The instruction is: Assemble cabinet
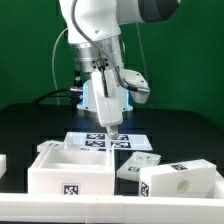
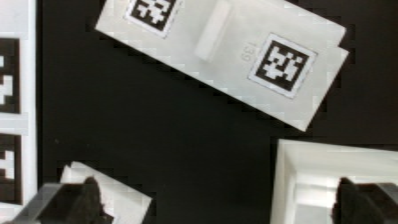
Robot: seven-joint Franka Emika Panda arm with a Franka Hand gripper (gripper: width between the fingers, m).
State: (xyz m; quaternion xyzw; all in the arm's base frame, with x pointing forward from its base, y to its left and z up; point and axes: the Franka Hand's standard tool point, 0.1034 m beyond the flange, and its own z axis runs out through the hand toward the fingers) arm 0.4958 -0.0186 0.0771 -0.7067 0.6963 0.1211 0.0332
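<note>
The cabinet lies in separate white parts on the black table. An open box-shaped part [image 1: 68, 170] with a marker tag on its front stands at the exterior view's left. A blocky part [image 1: 182, 181] with a round hole lies at the right, and a smaller tagged piece [image 1: 134, 164] lies beside it. My gripper [image 1: 113, 129] hangs fingers down over the table behind these parts, open and empty. In the wrist view a flat tagged panel [image 2: 228, 52] lies ahead of my gripper [image 2: 217, 206]. White part corners show by each of the fingers [image 2: 68, 205], with only black table between them.
The marker board [image 1: 104, 141] lies flat just under and behind the gripper, and its edge shows in the wrist view [image 2: 9, 100]. A white piece [image 1: 3, 163] sits at the exterior view's far left edge. A green wall stands behind the table.
</note>
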